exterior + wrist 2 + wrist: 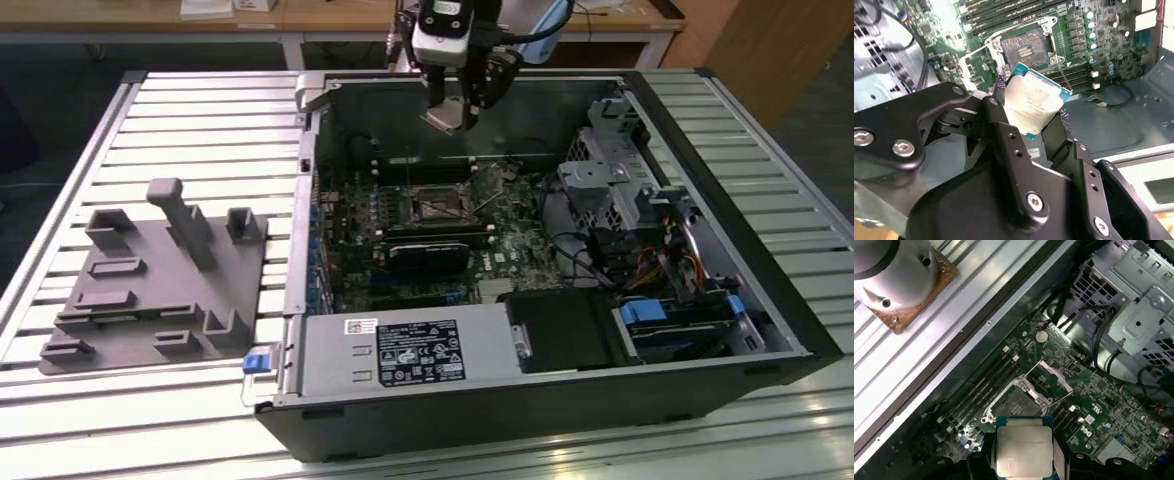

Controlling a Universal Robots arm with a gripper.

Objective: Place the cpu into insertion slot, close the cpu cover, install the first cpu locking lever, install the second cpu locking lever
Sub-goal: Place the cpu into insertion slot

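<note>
Second wrist view: gripper (1031, 112) clamped on the cpu (1036, 102), fingers (1004, 135) pinching opposite edges, chip tilted, metal top showing. Judged light, rigid, delicate underneath; edges are the safe hold, though slick metal could slip. Beyond it the insertion slot (1024, 47) lies bare, cpu cover (1060, 375) swung open beside it. Exterior view, upper centre of frame: chip hangs well above the board (501, 262)

Bright light glares off the slatted table (627, 450) (nearly white); the case (400, 110) interior lies dimmer.
</note>
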